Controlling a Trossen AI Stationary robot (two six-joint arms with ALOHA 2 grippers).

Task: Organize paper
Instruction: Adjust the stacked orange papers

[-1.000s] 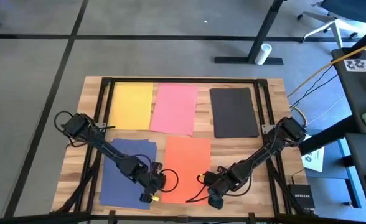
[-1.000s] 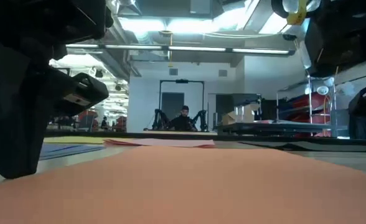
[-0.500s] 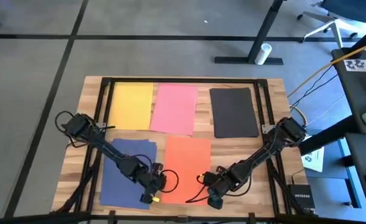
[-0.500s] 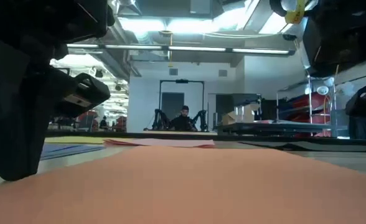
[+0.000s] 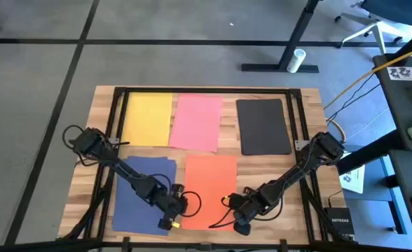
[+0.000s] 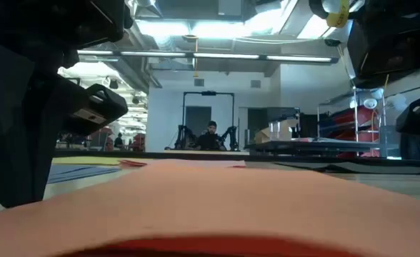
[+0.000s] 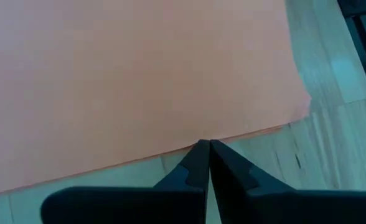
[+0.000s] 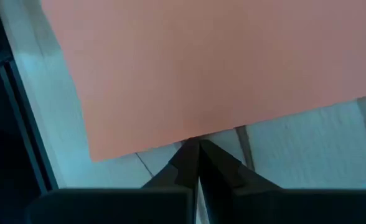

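Observation:
Five paper sheets lie on the wooden table: yellow, pink and black along the far side, navy blue and orange nearer. My left gripper is shut at the orange sheet's near-left corner. At its near-right corner my right gripper is also shut. In the low view the orange sheet fills the foreground with its near end raised off the table. My left gripper pinches the orange sheet's left edge close to the near-left corner, between its two shut fingertips. It comes in low from the far left. My right gripper pinches the right edge close to the near-right corner, coming in low from the far right. The sheet's near end is held a little above the table.
Black frame rails run along the table's far, left and right sides. A white printed sheet and a dark box lie beyond the right edge. In the low view a person sits far back in the room.
The orange sheet's near end has risen off the table, with a dark shadow now beneath it in the low view. Its far part has stayed flat.

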